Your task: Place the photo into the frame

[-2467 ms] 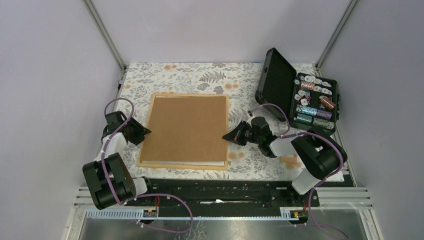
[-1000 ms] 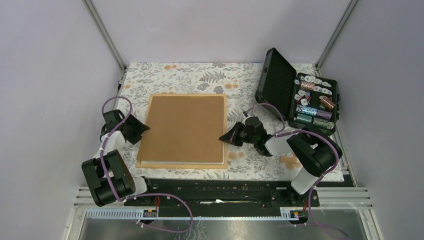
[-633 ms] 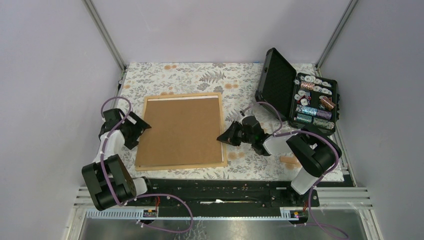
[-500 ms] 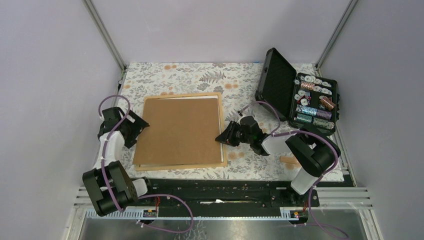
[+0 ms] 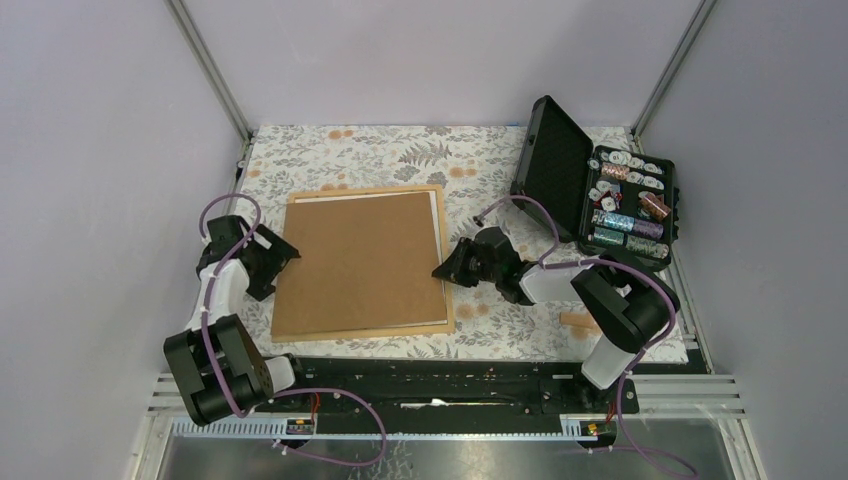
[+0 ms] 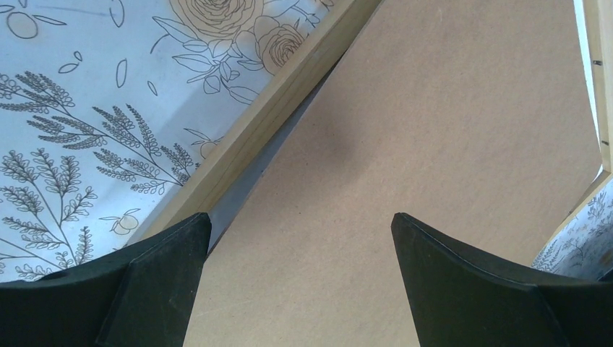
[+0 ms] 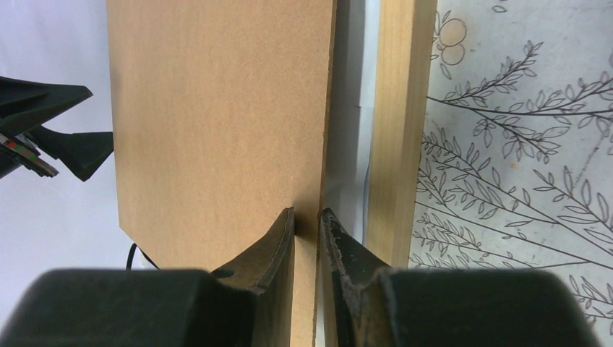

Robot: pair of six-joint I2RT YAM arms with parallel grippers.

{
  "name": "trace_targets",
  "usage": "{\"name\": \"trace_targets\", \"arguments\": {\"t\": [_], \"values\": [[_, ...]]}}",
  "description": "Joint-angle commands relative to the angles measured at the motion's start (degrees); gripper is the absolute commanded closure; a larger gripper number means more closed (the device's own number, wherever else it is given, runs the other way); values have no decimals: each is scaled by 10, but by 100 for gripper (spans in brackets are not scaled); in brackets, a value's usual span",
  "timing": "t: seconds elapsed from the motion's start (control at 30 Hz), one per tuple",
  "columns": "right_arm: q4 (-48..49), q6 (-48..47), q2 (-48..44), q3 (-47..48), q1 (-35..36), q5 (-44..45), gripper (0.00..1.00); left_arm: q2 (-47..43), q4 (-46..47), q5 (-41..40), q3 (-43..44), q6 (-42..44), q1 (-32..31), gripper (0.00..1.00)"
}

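Plain brown board (image 7: pixel 217 108), pale pine-coloured frame (image 7: pixel 401 108). The cloth (image 7: pixel 520 144) under them is white, printed with grey leaves and orange blooms. My right pincer (image 7: pixel 307 217) is black, the case (image 5: pixel 550 165) too; my cables (image 5: pixel 225 205) are purple.

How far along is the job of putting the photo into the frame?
Done: the frame lies flat, with the brown backing board over it, slightly skewed. In hand: the right end effector pinches the board's right edge; the left end effector stands open at its left edge. Left: seating the board squarely. The photo is hidden, so I cannot confirm it.
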Motion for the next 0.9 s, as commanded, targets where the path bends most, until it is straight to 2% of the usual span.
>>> {"name": "trace_targets", "arguments": {"t": [0.0, 0.27, 0.43, 0.87], "values": [[6, -6, -31, 10, 8, 38, 100, 13, 22, 42, 20, 1, -11, 1], [3, 20, -36, 1, 6, 55, 100, 13, 41, 44, 23, 0, -26, 1], [-5, 45, -23, 8, 3, 67, 100, 42, 38, 38, 44, -6, -28, 1], [-14, 79, 11, 34, 0, 84, 100, 83, -54, -120, 115, -28, -29, 1]]}}
